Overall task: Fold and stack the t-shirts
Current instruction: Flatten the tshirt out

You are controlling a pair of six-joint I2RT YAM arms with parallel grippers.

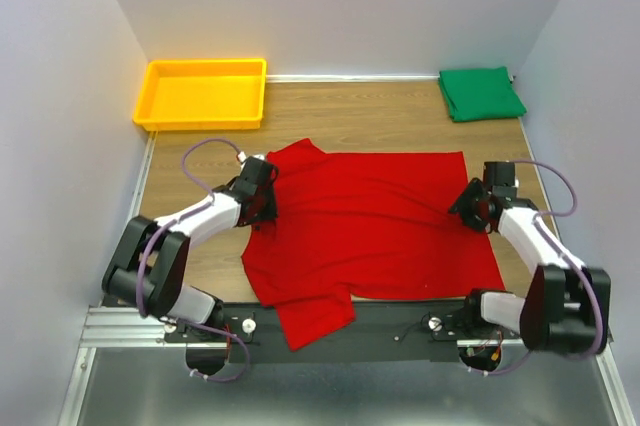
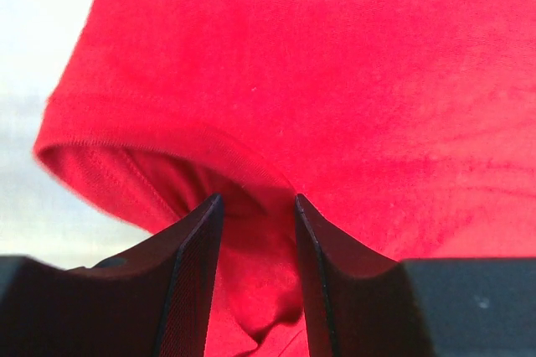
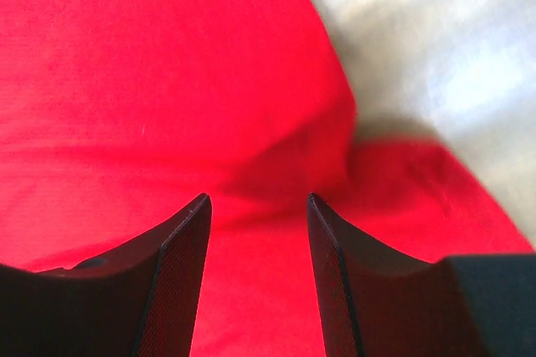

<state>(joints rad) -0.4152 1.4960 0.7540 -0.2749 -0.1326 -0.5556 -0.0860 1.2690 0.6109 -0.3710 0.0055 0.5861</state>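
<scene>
Wooden desk (image 1: 350, 111) is carrying the red t-shirt (image 1: 380, 216) spread mid-desk, with the green t-shirt (image 1: 481, 93) lying folded at the far right corner. The left gripper (image 1: 262, 208) is pinching red cloth between narrow fingers. The right gripper (image 1: 468, 208) is straddling a raised fold, possibly gripping it.

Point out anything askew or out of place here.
The red t-shirt lies crooked, not squared to the table. Its near sleeve droops over the near edge onto the black base rail. The green t-shirt sits neatly folded in the far right corner. Nothing else stands out.
</scene>
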